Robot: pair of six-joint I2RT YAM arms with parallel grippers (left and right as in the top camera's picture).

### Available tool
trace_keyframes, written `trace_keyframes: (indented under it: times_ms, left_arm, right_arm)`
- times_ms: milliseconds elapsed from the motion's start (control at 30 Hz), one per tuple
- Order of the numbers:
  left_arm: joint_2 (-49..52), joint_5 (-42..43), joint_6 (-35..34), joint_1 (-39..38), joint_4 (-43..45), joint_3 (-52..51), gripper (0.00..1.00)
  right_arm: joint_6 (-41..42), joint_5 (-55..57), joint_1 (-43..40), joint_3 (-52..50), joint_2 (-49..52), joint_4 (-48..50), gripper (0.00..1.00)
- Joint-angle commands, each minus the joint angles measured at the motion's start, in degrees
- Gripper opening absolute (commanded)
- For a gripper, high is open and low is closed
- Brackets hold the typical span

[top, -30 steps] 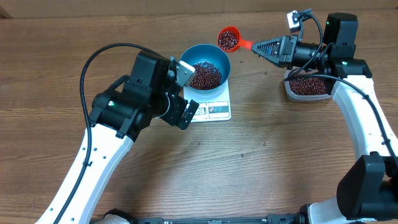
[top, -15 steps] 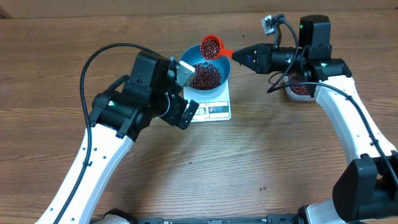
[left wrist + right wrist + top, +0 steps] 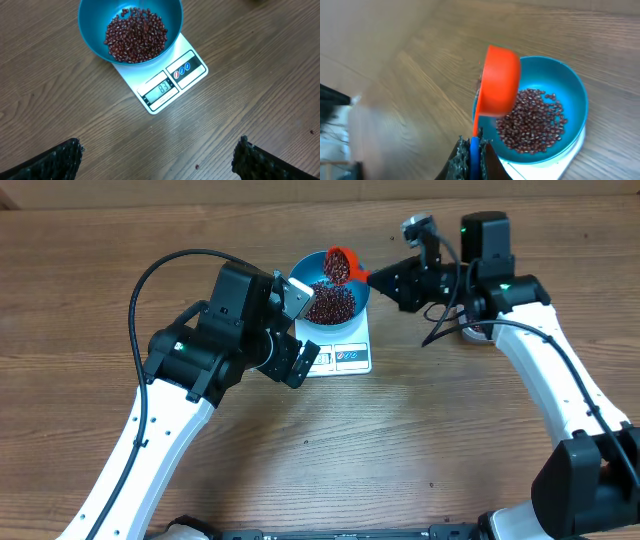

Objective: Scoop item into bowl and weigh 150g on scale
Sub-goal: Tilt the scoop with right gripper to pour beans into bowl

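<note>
Wooden table: blue bowl of beans on scale; right gripper clenches orange scoop, tilted over bowl's 1 o'clock rim, seemingly pouring; left gripper released.

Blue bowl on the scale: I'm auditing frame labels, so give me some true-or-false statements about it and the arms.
The blue bowl sits on the white scale. True.
The orange scoop is tilted over the bowl. True.
The left gripper holds the scoop. False: the right gripper grips its handle; the left gripper is open and empty.
The bowl is empty. False: it holds red-brown beans.
The scale's display reads 83. True.
</note>
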Motion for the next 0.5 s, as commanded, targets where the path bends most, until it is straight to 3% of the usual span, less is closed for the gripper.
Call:
trace_keyframes:
  times_ms: [0,200,467]
  left_arm:
    - [0.2,-0.02,-0.59,-0.07,0.07,0.42,1.0]
    - [0.2,-0.02,-0.59,-0.07,0.07,0.42,1.0]
    - [0.2,-0.02,-0.59,-0.07,0.07,0.42,1.0]
  right_arm:
    - [-5.73,6.71,2.36,1.31,-1.29,0.09,0.04]
    - [-5.7,13.64,4.79,1.31,-1.29,0.11,0.04]
    - [-5.7,14.23,5.07,1.31,-1.29,0.11,0.04]
